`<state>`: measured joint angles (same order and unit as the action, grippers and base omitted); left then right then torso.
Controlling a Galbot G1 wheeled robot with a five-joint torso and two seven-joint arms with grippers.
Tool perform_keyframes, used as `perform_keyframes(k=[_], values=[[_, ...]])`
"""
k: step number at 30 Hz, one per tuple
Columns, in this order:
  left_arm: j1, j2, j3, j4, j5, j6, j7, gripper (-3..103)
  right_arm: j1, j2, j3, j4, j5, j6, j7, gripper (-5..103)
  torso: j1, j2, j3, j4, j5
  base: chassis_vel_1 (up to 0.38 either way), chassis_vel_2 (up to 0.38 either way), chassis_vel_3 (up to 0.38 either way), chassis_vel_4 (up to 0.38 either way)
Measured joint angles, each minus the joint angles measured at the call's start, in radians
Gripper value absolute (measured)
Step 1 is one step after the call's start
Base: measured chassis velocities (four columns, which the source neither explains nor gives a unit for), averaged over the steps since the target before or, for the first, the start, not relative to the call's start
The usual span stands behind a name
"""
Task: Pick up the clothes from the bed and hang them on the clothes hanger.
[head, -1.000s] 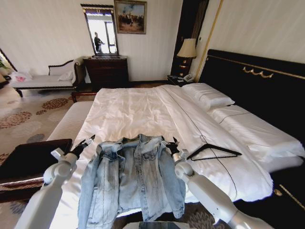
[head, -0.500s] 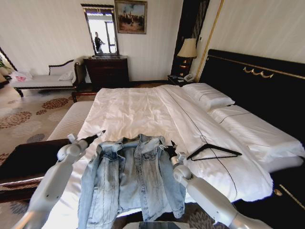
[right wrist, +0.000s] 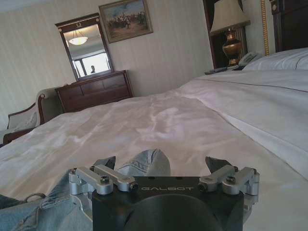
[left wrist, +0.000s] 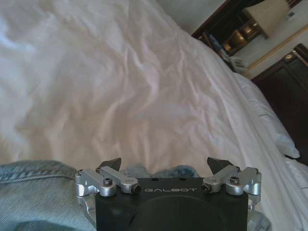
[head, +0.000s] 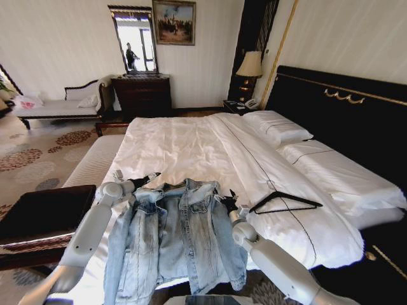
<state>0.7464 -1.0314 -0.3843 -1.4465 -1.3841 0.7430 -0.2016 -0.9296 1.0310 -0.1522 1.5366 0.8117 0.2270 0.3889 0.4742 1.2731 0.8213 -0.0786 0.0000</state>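
Left gripper point(head: 150, 178) has swung inward since the earlier frame, now at the jacket's point(head: 178, 238) left shoulder, fingers spread apart; right gripper point(head: 227, 198) rests at the opposite shoulder, fingers likewise apart; jacket lies flat, front up, at the foot of the bed point(head: 184, 149); hanger point(head: 285, 202) lies on the sheet just beside it.

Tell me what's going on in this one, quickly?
A two-armed robot stands at the foot of the bed, over a light-blue denim jacket spread flat on the sheet. Its left hand is at the jacket's left shoulder and its right hand at the right shoulder; both are open and neither grips the cloth. The black clothes hanger lies on the sheet beyond the right hand, apart from the jacket. Nothing is lifted yet.
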Motion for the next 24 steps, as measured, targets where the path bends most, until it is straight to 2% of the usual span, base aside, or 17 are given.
perform_keyframes(k=[15,24], values=[[-0.021,-0.041,0.01,0.073,0.004,-0.003,-0.002,100,-0.026,-0.01,0.0,0.01,-0.021,-0.003,0.011,100,0.0,0.0,0.0,-0.0001,-0.0001,0.0,0.0,0.0,0.0],[-0.079,-0.066,0.053,0.19,0.036,-0.006,0.053,100,-0.045,-0.018,0.006,0.008,-0.027,-0.003,0.015,100,0.0,0.0,0.0,-0.0003,0.0,0.0,0.0,0.0,0.0]])
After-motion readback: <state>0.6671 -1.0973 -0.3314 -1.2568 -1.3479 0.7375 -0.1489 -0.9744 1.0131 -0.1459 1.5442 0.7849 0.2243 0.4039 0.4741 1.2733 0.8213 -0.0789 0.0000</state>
